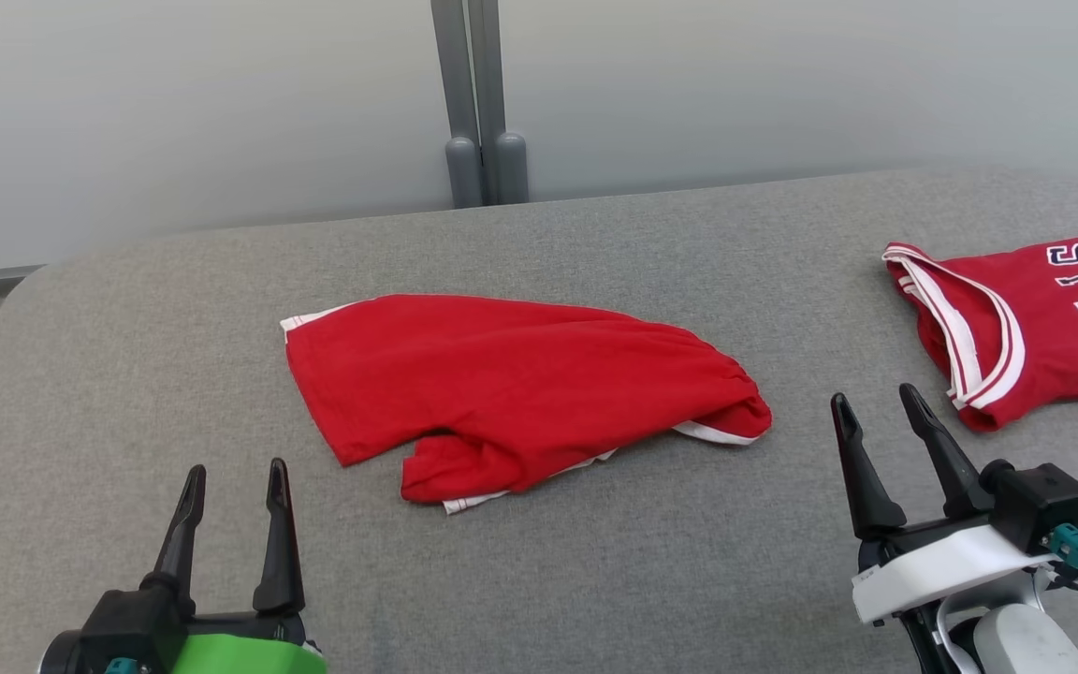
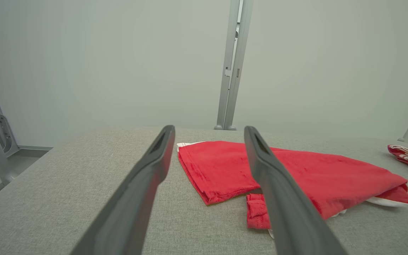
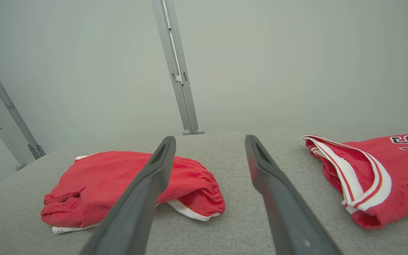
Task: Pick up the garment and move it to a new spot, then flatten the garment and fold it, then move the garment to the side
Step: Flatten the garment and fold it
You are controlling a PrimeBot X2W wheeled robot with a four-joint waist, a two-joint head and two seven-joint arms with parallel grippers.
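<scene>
Red garment [image 1: 511, 384]: soft matt cloth. Table [image 1: 595, 580]: grey woven fabric, rough. Post [image 1: 478, 103]: smooth grey metal.

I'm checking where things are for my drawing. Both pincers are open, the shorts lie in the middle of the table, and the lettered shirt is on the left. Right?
No. The head view shows the shirt on the right, beside the right pincer. The rest holds: it and the left pincer are open, and the shorts lie in the middle of the table.
</scene>
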